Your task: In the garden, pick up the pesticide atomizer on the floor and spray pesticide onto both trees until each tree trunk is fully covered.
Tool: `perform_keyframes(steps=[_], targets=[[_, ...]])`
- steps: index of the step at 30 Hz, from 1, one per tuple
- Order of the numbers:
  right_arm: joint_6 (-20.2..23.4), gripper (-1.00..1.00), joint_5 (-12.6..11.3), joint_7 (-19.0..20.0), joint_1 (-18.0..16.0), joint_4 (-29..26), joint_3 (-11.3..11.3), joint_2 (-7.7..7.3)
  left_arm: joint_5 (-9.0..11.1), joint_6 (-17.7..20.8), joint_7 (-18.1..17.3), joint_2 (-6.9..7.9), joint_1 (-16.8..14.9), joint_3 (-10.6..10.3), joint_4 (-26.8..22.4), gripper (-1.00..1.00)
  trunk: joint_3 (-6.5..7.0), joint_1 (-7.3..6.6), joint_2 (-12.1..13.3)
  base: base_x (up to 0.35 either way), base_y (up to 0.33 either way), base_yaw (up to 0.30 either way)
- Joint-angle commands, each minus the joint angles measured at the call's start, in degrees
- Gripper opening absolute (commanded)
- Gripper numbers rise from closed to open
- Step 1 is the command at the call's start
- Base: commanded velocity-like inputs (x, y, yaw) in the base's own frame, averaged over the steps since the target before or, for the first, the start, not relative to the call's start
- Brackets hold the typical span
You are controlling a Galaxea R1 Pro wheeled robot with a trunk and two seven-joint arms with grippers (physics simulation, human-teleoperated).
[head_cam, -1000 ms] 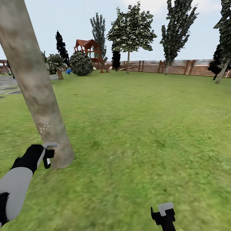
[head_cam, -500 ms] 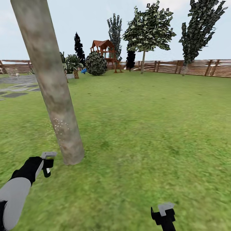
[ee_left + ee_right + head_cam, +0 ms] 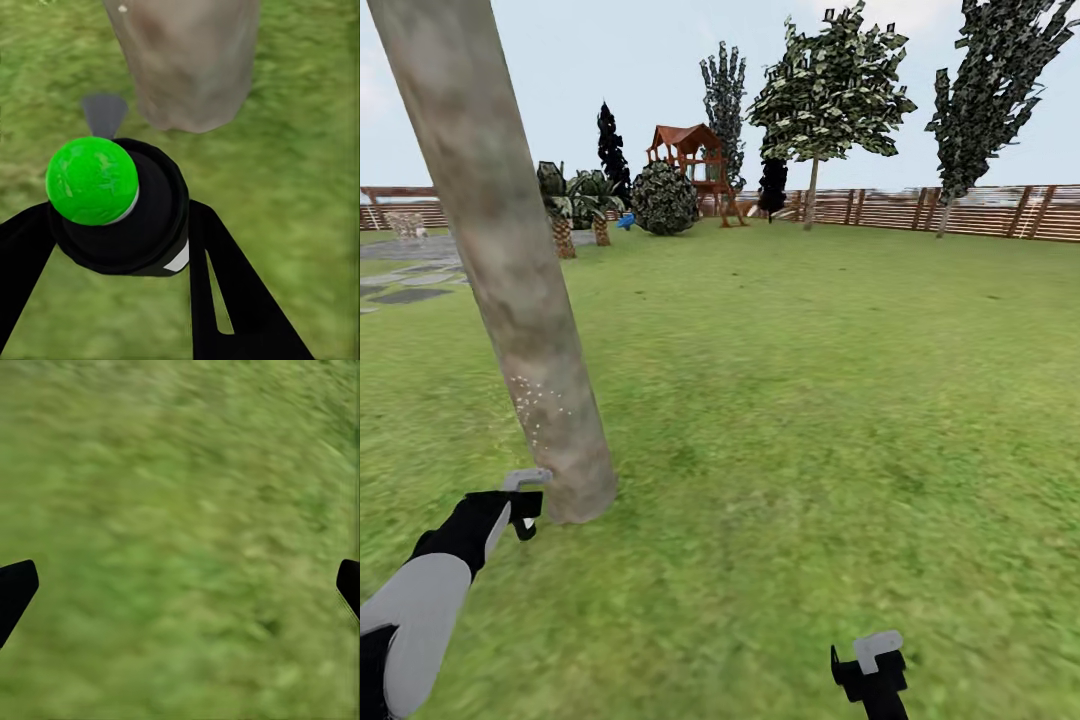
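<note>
The left gripper (image 3: 520,500) sits low over the grass (image 3: 810,400), its fingers closed around the atomizer (image 3: 120,206), a dark round bottle. In the left wrist view the bottle's top shows as a bright green ball, and a grey nozzle juts from it toward the tree trunk (image 3: 184,60). One black finger (image 3: 225,292) presses against the bottle's side; a white scrap of label peeks out at the bottle's lower edge beside it.

The trunk (image 3: 510,270) rises just beyond the left gripper, its base nearly touching the gripper tip in the head view. It is thick, mottled grey-beige and leans away to the upper left. A scatter of tiny white specks (image 3: 535,405) lies on the bark a little above the gripper; the rest of the visible bark looks bare.

The right gripper (image 3: 870,665) hangs well apart from the left one, over open grass with nothing near it. In the right wrist view its two dark fingertips (image 3: 15,589) stand far apart at the picture's edges, spread wide and holding nothing.

Far past both grippers, a leafy tree (image 3: 830,85) with a thin pale trunk stands before the slatted wooden fence (image 3: 980,210). Near it are a red-roofed play frame (image 3: 690,165), a round bush (image 3: 663,198), short palms (image 3: 575,205) and grey paving stones (image 3: 405,290).
</note>
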Motion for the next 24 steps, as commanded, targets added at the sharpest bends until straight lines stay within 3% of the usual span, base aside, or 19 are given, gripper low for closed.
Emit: perform_keyframes(steps=[1, 6, 9, 14, 20, 24], targets=[[0.06, 1.0, 0.29, -0.56, -0.03, 0.02, 0.47, 0.02, -0.62, 0.25, -0.53, 0.16, -0.02, 0.46, -0.12, -1.0, -0.06, 0.02, -0.02, 0.269, -0.168, 0.0], [0.06, 1.0, 0.14, -0.41, -0.03, -0.1, 0.56, 0.92, -0.58, 0.23, -0.55, 0.07, 0.19, 0.47, -0.02, -1.0, -0.06, 0.02, -0.02, 0.269, -0.168, 0.0], [0.06, 1.0, 0.18, -0.32, -0.03, 0.06, 0.47, 0.94, -0.32, 0.33, -0.6, 0.27, 2.15, 0.54, -1.08, -1.0, -0.06, 0.02, -0.02, 0.228, -0.189, 0.0], [0.06, 1.0, 0.22, -0.3, -0.03, 0.1, 0.51, 0.9, -0.05, 0.25, -0.53, -0.05, 2.77, 0.41, -1.89, -1.0, -0.06, 0.02, -0.02, -0.011, -0.265, 0.018], [0.06, 1.0, 0.22, -0.38, 0.9, 0.04, 0.51, 0.86, -0.02, 0.24, -0.42, 0.01, 3.01, 0.46, -1.82, -1.0, -0.06, 0.02, -0.02, -0.004, -0.276, 0.244], [0.06, 1.0, 0.17, -0.45, 1.26, 0.01, 0.53, 0.98, 0.05, 0.22, 2.58, 0.18, 4.03, 0.5, -1.92, -1.0, -0.06, 0.02, -0.02, 0.093, -0.266, 0.274]])
